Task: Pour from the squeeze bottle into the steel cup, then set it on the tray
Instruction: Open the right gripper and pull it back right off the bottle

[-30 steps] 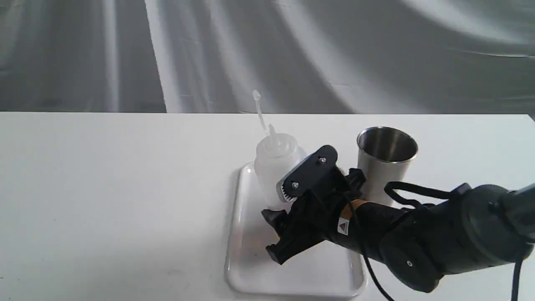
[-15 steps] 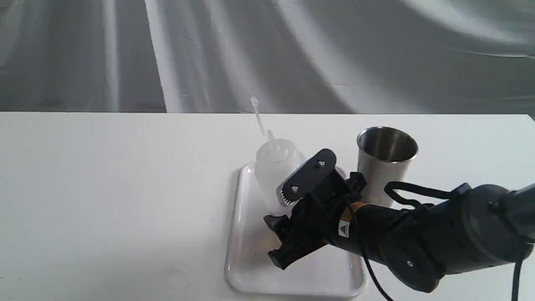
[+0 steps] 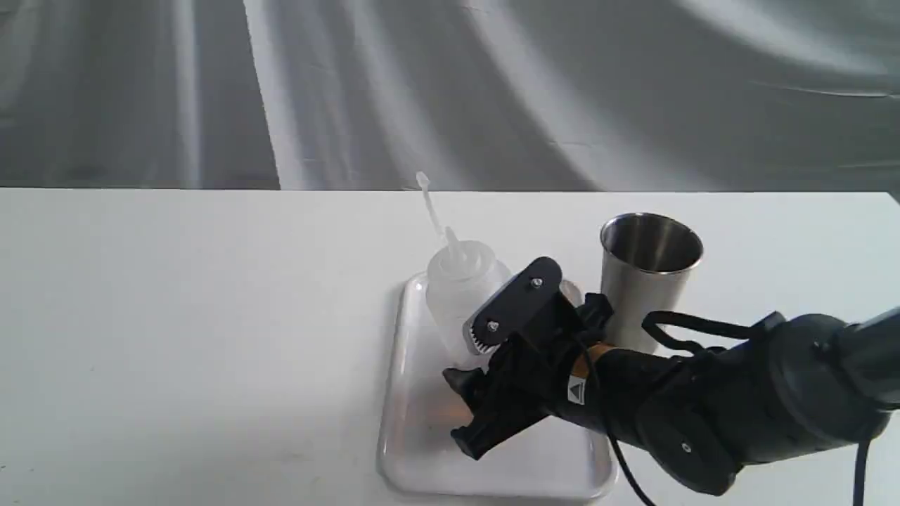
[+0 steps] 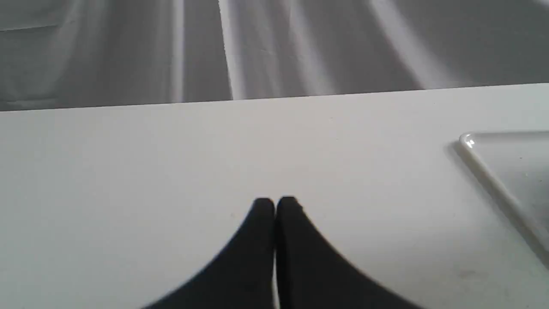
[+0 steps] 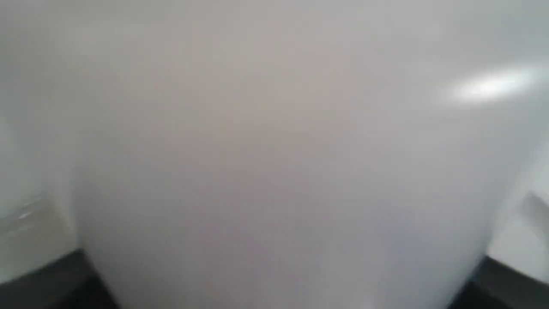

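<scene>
The translucent whitish squeeze bottle [image 3: 457, 288] stands nearly upright over the far part of the white tray [image 3: 422, 450], its nozzle and thin strap pointing up. My right gripper [image 3: 472, 351] is shut on the bottle's lower body and hides its base, so I cannot tell whether it touches the tray. In the right wrist view the bottle [image 5: 274, 150] fills the picture, with a dark fingertip [image 5: 43, 279] at a corner. The steel cup [image 3: 647, 281] stands upright on the table just right of the tray. My left gripper [image 4: 275, 206] hangs shut and empty over the table.
The white table [image 3: 176, 316] extends to the left of the tray, and a grey cloth backdrop [image 3: 450, 91] hangs behind its far edge. The tray's corner [image 4: 493, 180] shows at the side of the left wrist view. My right arm [image 3: 738, 407] crosses in front of the cup.
My right gripper has sunk with the bottle toward the tray; the strap tip now sits lower against the backdrop. The cup and tray have not moved.
</scene>
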`<state>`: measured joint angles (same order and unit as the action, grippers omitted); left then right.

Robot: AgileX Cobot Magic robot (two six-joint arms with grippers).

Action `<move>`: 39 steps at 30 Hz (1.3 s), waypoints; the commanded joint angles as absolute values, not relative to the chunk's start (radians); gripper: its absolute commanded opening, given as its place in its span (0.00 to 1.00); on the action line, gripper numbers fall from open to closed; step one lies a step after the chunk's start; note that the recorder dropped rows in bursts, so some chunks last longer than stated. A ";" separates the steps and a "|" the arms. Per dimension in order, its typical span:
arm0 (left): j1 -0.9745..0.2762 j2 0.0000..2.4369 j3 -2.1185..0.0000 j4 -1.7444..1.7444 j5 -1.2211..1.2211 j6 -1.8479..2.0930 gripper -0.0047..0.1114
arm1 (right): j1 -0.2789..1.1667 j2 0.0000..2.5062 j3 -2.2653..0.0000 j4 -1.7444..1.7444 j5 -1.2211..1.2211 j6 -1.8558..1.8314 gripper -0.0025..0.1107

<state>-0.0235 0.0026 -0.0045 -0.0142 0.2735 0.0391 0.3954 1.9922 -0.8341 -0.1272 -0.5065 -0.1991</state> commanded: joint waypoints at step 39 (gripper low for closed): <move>-0.022 0.000 0.000 -0.015 0.266 0.037 0.04 | 0.400 2.009 -0.834 -0.139 -0.545 -0.206 0.79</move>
<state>-0.0235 0.0026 -0.0045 -0.0142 0.2735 0.0391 0.3954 2.0118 -0.8341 -0.1272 -0.5337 -0.1991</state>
